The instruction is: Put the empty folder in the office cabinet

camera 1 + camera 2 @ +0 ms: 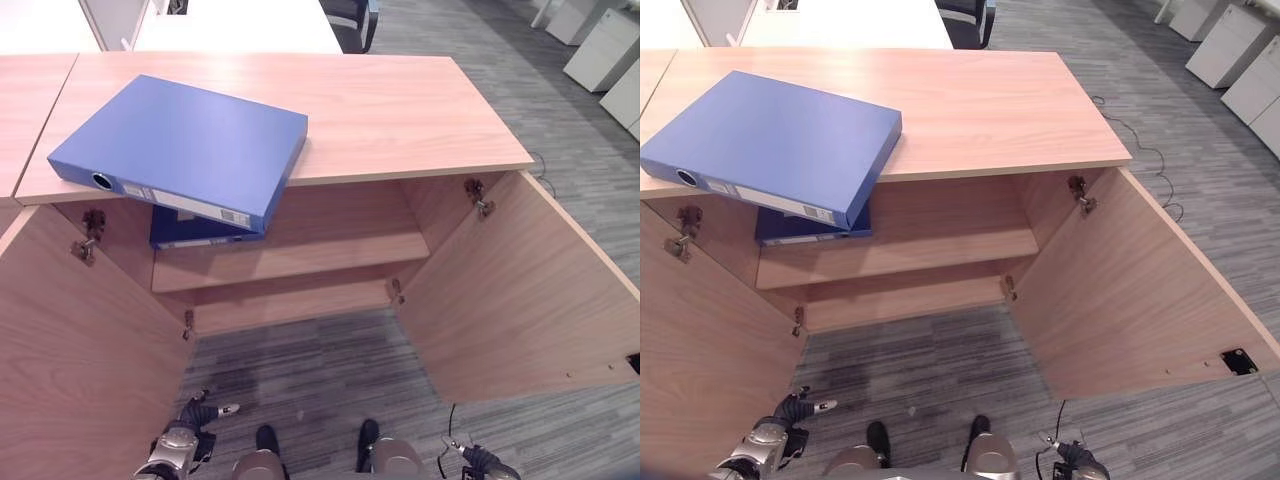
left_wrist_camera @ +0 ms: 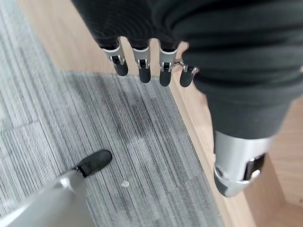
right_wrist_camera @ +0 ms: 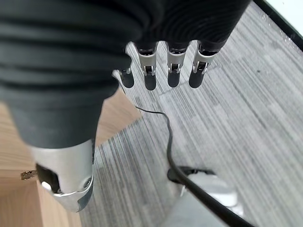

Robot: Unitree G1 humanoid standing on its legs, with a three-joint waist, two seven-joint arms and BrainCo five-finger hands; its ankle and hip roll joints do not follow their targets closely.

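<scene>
A blue folder lies flat on the wooden cabinet top at the left, its spine end jutting past the front edge. Below it, both cabinet doors stand wide open, and a darker blue folder lies on the left end of the inner shelf. My left hand hangs low by the left door, far under the folder; its fingers are straight over the carpet and hold nothing. At the lower right my right hand also hangs low, with its fingers straight and empty.
The open left door and right door flank the carpeted floor before the cabinet. White desks and a dark office chair stand behind it. White drawer units sit at the far right.
</scene>
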